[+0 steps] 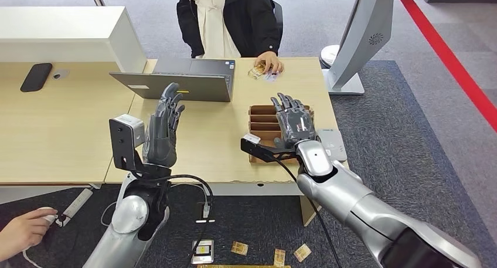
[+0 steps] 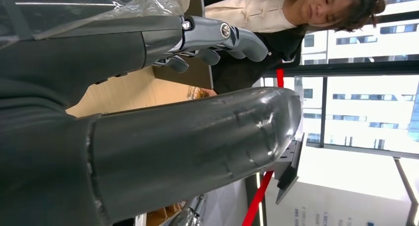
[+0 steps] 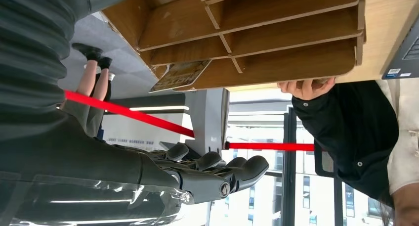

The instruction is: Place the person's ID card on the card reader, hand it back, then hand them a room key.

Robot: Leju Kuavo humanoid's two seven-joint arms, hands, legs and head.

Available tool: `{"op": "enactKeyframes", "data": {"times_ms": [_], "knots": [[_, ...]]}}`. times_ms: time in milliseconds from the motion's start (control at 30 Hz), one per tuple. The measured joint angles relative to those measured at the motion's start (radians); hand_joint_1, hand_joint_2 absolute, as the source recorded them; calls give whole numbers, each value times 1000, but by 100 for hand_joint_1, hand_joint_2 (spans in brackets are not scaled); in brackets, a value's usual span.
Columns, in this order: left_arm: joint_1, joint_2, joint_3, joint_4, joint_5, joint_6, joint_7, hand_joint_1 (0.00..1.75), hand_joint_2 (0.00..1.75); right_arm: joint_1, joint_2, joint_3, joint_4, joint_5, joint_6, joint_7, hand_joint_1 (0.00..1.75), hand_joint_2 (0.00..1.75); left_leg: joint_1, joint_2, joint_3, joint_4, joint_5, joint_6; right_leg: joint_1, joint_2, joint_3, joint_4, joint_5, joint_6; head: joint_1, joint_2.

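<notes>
card [image 1: 271, 76]: thin, stiff, light and smooth, I judge; lies flat on the desk [image 1: 70, 133] under the person's hand [image 1: 268, 63], best pinched by one edge | right hand [image 1: 292, 122]: fingers apart, holds nothing, above the wooden tray [image 1: 261, 126], well short of card | left hand [image 1: 164, 127]: raised, empty, fingers apart

Left hand [image 2: 197, 87] empty, fingers extended; person [image 2: 267, 18] beyond

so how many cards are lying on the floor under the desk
4: a larger white-edged card on the left, then three small gold cards, and. The picture's lower edge may hide more.
</notes>
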Motion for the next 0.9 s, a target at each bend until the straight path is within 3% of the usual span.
{"op": "enactKeyframes", "data": {"times_ms": [500, 900], "knots": [[2, 5, -2, -7, -11, 14, 6, 0, 0, -33, 7, 34, 96, 2, 51, 40, 0, 175, 0, 0, 0, 0, 0, 0, 0, 0, 0, 0, 0, 0, 0, 0], [9, 13, -1, -29, -36, 29, 22, 0, 0, -51, 2, 40, 155, 27, 21, 33, 0, 175, 0, 0, 0, 0, 0, 0, 0, 0, 0, 0, 0, 0, 0, 0]]}}
